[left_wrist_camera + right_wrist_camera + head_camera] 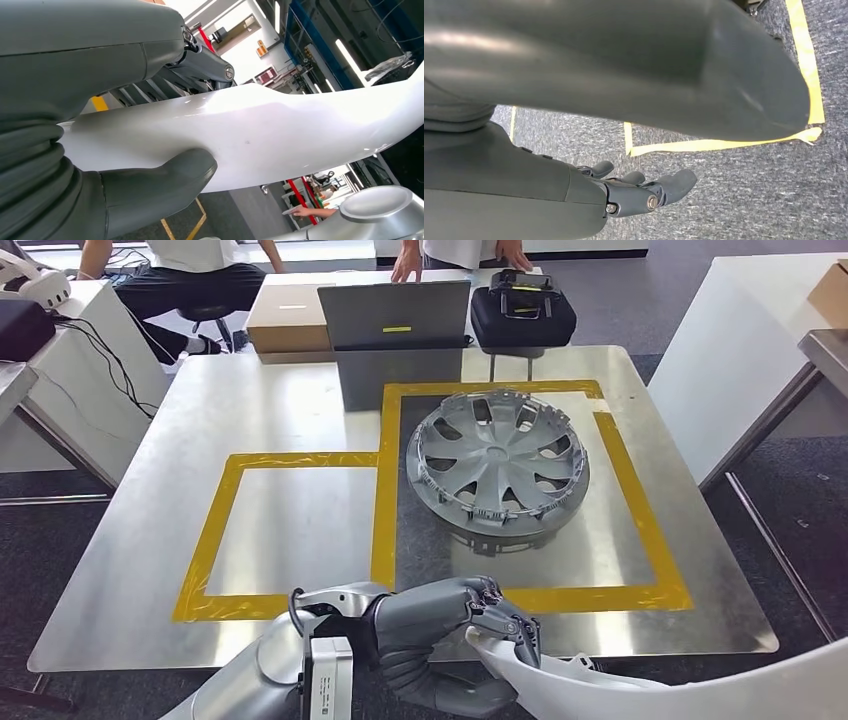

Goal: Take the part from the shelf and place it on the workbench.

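White part: long, thin, glossy moulded panel, gently curved, probably painted plastic body trim; seen in the head view low at the near edge of the workbench, running off toward the lower right, not yet laid on the steel top. Judged light for its length, fairly stiff across the width yet likely to flex and sway along it; smooth finish likely slippery and easily scuffed; thin edges probably the weak points. Best hold judged to be a pinch across the flat near one end, as now, with support further along to stop droop. Left hand: closed on the part, dark fingers over one face, thick grey thumb pressed against the opposite face, panel sandwiched between. Right hand: hanging over grey carpet marked with yellow floor tape, fingers loosely extended and apart, nothing held or touched. Also on the workbench: silver wheel cover, lying face down inside the larger yellow-taped square; smaller taped square to its left, bare steel inside, a likely spot for the panel. Behind: grey upright panel, cardboard box, black case. Risk judged: long free end swinging into the wheel cover during set-down.
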Controlling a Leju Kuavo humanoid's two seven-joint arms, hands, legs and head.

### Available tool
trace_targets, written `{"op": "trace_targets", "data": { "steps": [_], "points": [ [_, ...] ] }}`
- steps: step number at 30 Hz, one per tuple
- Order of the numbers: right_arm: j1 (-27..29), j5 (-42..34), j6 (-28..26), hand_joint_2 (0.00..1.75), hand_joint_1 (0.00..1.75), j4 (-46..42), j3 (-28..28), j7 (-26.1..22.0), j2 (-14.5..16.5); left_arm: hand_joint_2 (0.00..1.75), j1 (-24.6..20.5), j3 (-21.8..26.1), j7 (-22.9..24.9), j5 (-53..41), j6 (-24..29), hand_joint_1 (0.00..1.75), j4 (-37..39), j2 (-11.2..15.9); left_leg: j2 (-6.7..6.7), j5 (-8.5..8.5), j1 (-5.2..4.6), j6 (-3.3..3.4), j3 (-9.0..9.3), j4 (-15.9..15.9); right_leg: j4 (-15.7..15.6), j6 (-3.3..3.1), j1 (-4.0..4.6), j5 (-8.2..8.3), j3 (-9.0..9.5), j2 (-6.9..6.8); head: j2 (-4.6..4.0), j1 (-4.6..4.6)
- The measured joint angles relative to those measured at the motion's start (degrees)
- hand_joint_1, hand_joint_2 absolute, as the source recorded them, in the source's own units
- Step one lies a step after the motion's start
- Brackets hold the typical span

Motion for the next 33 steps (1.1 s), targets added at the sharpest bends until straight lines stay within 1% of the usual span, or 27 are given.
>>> {"op": "trace_targets", "data": {
  "steps": [2,5,7,10,14,18,22,25,33],
  "points": [
    [0.0,0.0,0.0,0.0,0.0,0.0,0.0,0.0,0.0,1.75,0.0,0.0,-0.1,-2.4,1.6,1.75,-0.1,0.1,0.0,0.02,0.01,-0.38,0.17,-0.3,0.0,-0.2,0.01,-0.12,0.05,-0.01,0.0,-0.03],
    [0.0,0.2,0.0,0.0,0.0,0.0,0.0,-0.1,0.0,1.75,-0.1,0.0,-0.5,-10.8,7.0,1.75,0.3,0.5,0.01,0.01,0.07,-1.34,0.36,-0.6,0.0,-0.4,0.03,-0.24,0.12,-0.01,0.0,-0.04],
    [0.0,0.2,0.0,0.0,0.0,0.0,0.1,-0.1,0.0,1.75,-0.2,0.0,-0.5,-16.8,10.6,1.75,1.3,0.8,0.01,0.03,0.1,-1.64,0.43,-0.7,0.0,-0.44,0.05,-0.27,0.17,-0.01,0.0,-0.04],
    [-0.1,0.2,0.2,0.0,0.0,0.0,0.1,-0.1,0.0,1.75,-0.7,0.1,-0.2,-22.9,14.7,1.75,5.1,1.2,0.01,0.07,0.16,-1.77,0.52,-0.7,0.0,-0.46,0.05,-0.28,0.23,-0.01,0.0,-0.04],
    [0.0,0.2,0.4,0.0,0.0,0.0,0.1,-0.7,0.0,1.75,-1.9,1.3,-1.4,-26.8,20.0,1.75,14.2,1.7,0.02,0.08,0.13,-1.8,0.58,-0.7,0.0,-0.43,0.04,-0.26,0.3,0.0,0.0,-0.02],
    [0.4,0.0,0.4,0.0,0.0,0.0,0.1,-1.1,0.0,1.75,-4.3,4.7,-3.3,-29.5,26.8,1.75,24.7,2.5,0.03,0.09,0.07,-1.81,0.61,-0.7,0.0,-0.38,0.02,-0.22,0.36,0.0,0.02,-0.02],
    [0.8,-0.1,0.4,0.0,0.0,0.0,0.1,-1.1,0.1,1.75,-6.5,9.0,-2.4,-32.9,34.5,1.75,32.6,2.9,0.03,0.09,0.06,-1.81,0.61,-0.6,0.0,-0.35,0.01,-0.2,0.39,0.0,0.0,-0.02],
    [0.9,-0.2,0.4,0.0,0.0,0.0,0.1,-1.1,0.2,1.75,-7.7,11.2,-2.2,-34.0,36.1,1.75,36.4,2.9,0.01,0.09,0.05,-1.81,0.6,-0.6,0.0,-0.34,0.01,-0.2,0.41,0.0,0.0,-0.02],
    [0.9,-0.2,0.3,0.0,0.0,0.0,0.1,-1.1,0.3,1.75,-8.4,13.9,-1.5,-33.8,36.7,1.75,41.0,2.9,0.02,0.05,0.05,-1.79,0.59,-0.6,-0.1,-0.33,0.01,-0.21,0.44,0.01,0.01,-0.02]
  ]
}}
